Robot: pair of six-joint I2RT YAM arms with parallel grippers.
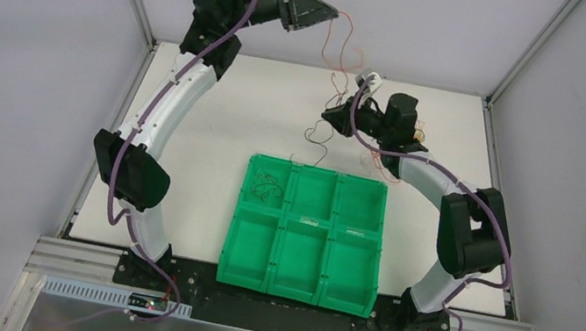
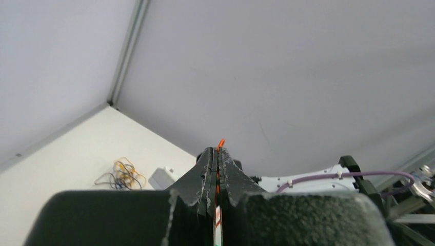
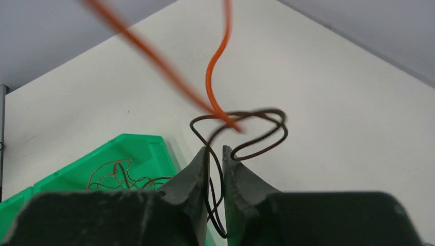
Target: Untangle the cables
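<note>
Left gripper (image 1: 331,14) was raised high over the far edge of the table (image 1: 226,119), jaws fully closed on the orange wire (image 3: 208,79), whose end poked out just past the fingertips in the left wrist view. From there the orange wire trailed down in loose curves toward the right gripper (image 3: 215,151), which sat lower, above the table just beyond the green tray (image 1: 296,292). Right gripper jaws were only a narrow slit apart. The black wire (image 3: 283,128) ran down through that gap, which looked wider than the wire, so a firm pinch couldn't be confirmed. Just ahead of the fingertips the black wire made a flat loop, and the orange wire crossed into it there, the two hooked together. The tray had six compartments. The far-left one held a curled thin wire (image 1: 268,186), colour unclear, brownish up close. The other five showed nothing inside. A separate small bundle of wires (image 2: 122,175), yellow and dark strands, lay on the table, well apart from the tray.
</note>
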